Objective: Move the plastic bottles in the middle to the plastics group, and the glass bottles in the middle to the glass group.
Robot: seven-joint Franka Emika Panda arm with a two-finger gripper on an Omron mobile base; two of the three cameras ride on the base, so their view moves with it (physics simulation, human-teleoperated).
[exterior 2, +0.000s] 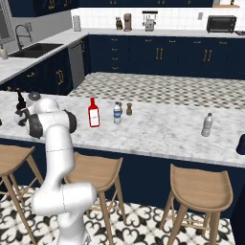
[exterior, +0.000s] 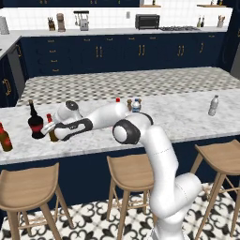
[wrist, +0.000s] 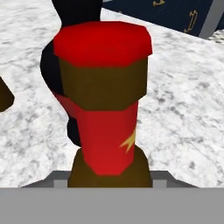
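My gripper point(exterior: 50, 130) is shut on the slim brown bottle point(exterior: 51, 127) with the red neck, at the counter's left end. Up close, the bottle point(wrist: 103, 109) shows a red cap and red label. It is right beside the black long-necked bottle point(exterior: 35, 121), which stands just behind it point(wrist: 50, 61). Whether the held bottle rests on the marble I cannot tell. A stouter brown bottle point(exterior: 4, 137) stands further left. The flat red bottle point(exterior 2: 94, 113) and the blue-labelled water bottle point(exterior 2: 116, 113) stand mid-counter. The plain greyish bottle point(exterior 2: 206, 125) stands alone at the right.
A small brown shaker point(exterior 2: 128, 109) stands just behind the water bottle. Wooden stools point(exterior: 129, 174) line the near side of the marble counter point(exterior: 187, 122). My arm stretches left over the counter's front part. A sink point(exterior 2: 36, 49) lies far left.
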